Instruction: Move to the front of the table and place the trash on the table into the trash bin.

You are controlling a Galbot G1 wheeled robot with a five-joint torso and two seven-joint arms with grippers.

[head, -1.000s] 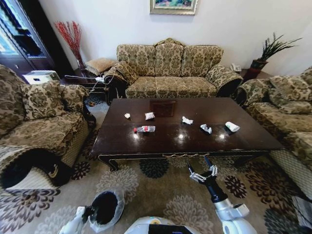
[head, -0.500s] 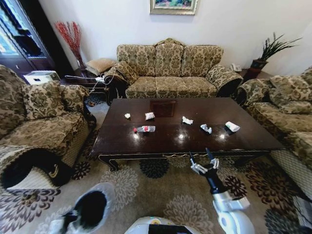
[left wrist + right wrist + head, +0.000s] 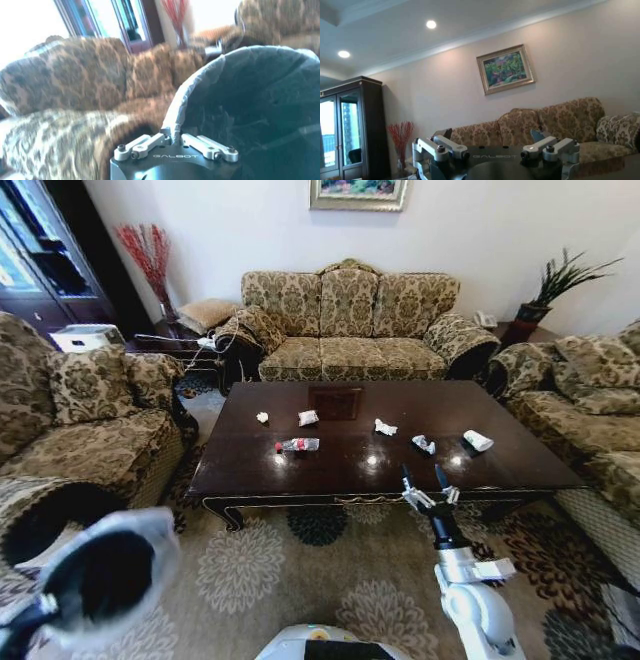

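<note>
Head view, dark coffee table [image 3: 500, 465] at centre with a red-capped bottle [image 3: 297, 445], paper wads [image 3: 307, 418] and a white packet [image 3: 478, 441], right gripper [image 3: 428, 485] spread wide at its front edge, left gripper [image 3: 172, 141] clamped on the bag-lined trash bin [image 3: 100, 578] at lower left.

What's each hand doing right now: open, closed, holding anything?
Left hand: closed on the rim of the trash bin, carrying it.
Right hand: open, empty, raised at the table's near edge.

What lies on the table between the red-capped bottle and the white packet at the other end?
In the head view, between the bottle and the white packet lie two crumpled wads on the table.
</note>
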